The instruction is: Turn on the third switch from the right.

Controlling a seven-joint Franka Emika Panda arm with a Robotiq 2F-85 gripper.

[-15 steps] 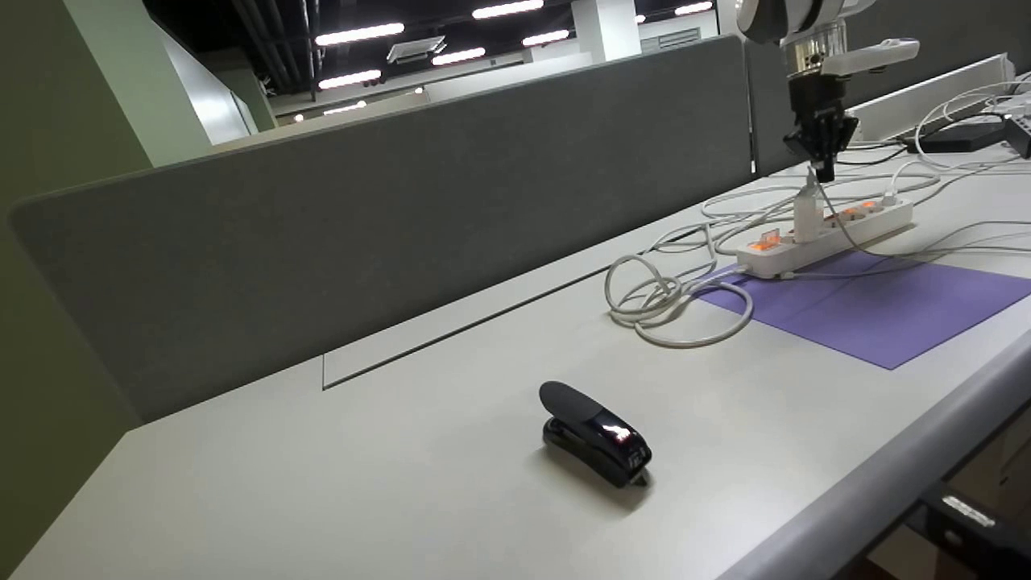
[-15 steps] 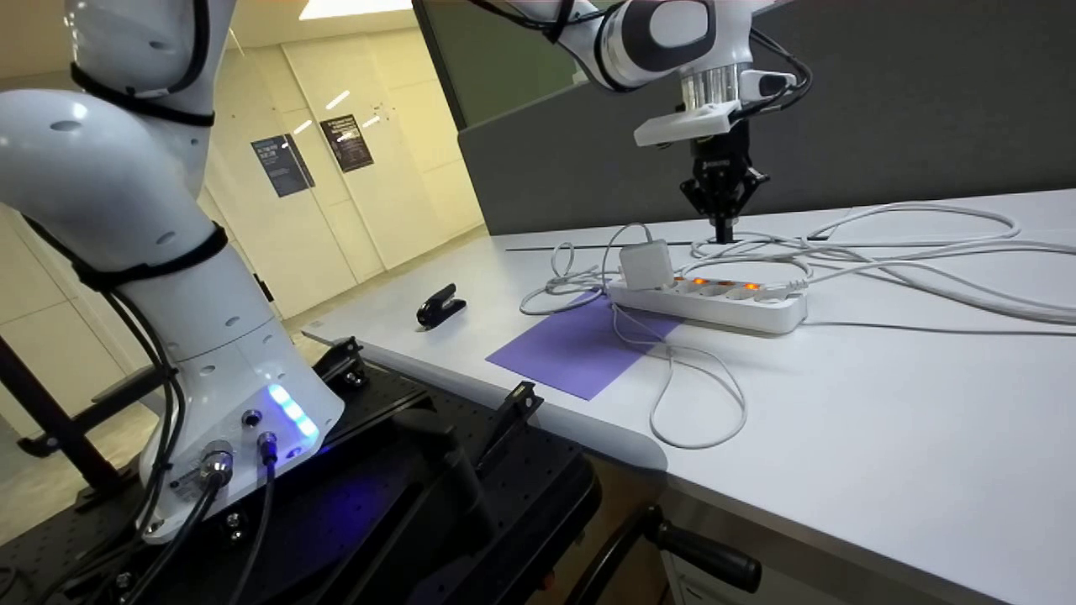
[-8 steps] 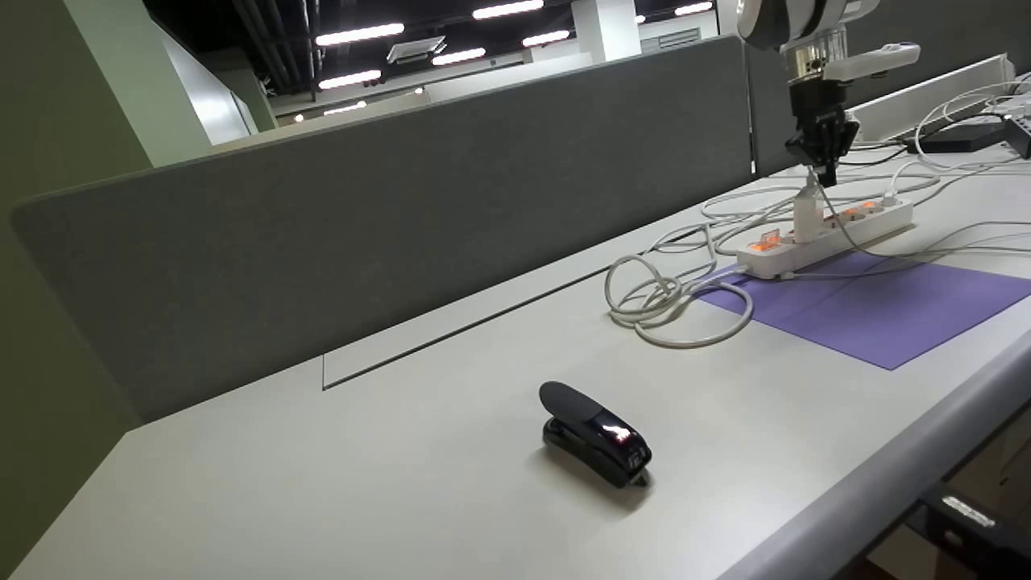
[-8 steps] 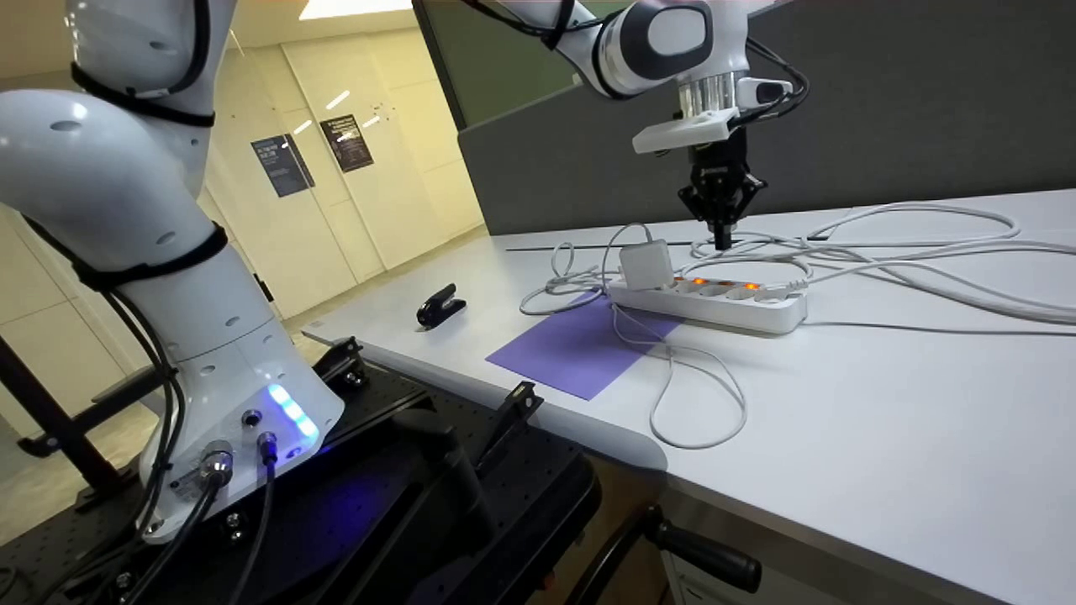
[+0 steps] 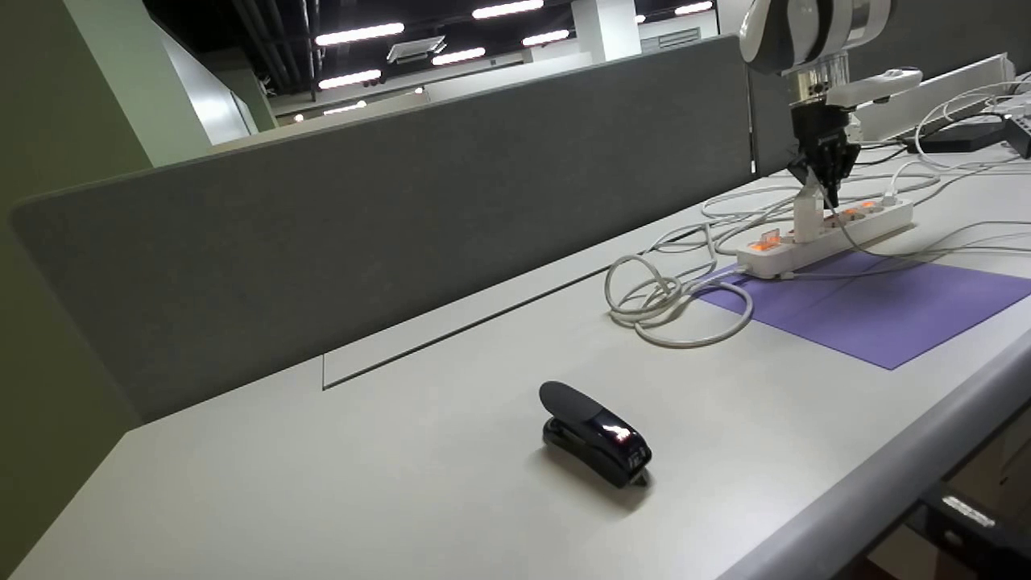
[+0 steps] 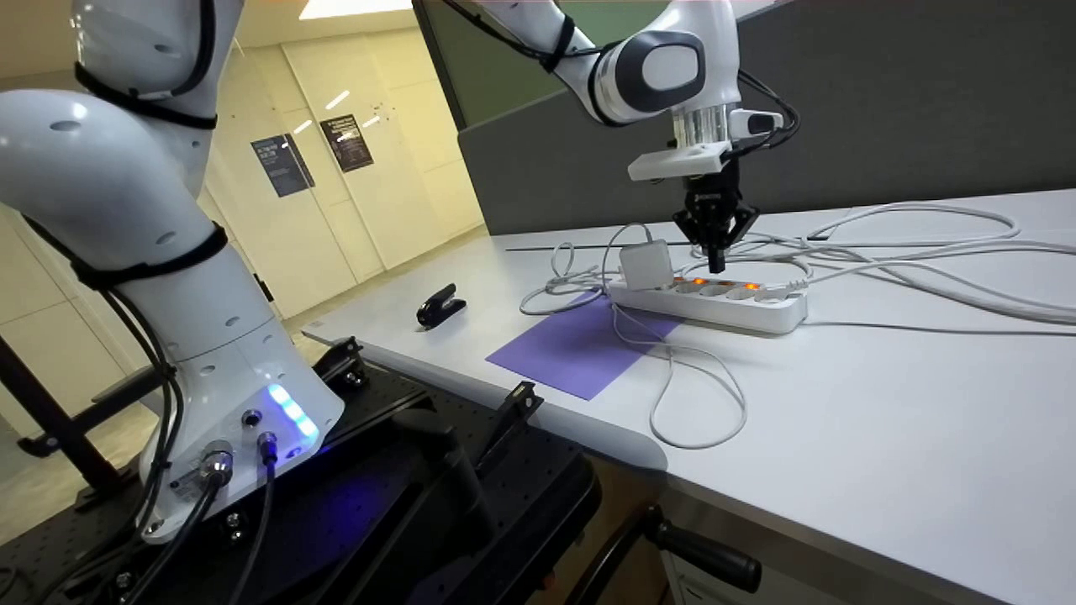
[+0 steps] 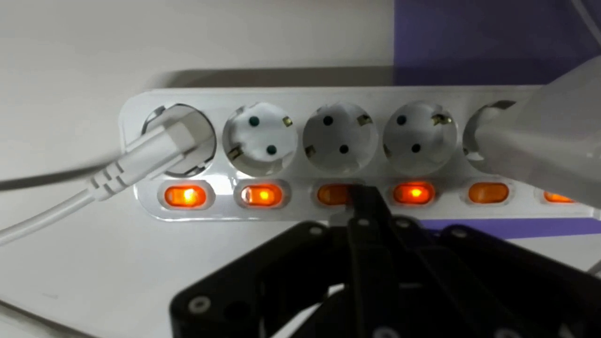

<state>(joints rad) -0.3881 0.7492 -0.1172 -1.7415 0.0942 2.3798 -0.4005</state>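
Only my wrist view looks down on the third switch (image 7: 330,194) from its left, dim between lit neighbours (image 7: 414,193), its right edge hidden by the gripper (image 7: 370,195), jaws pressed together; contact I can't tell. In both exterior views my arm (image 6: 664,74) points down over the power strip (image 6: 714,309); an exterior view adds the robot's base (image 6: 227,361).

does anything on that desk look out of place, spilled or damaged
I see nothing spilled or damaged. The white cables look untidy, lying in loose, overlapping loops beside the power strip, and the purple sheet runs partly beneath that strip.
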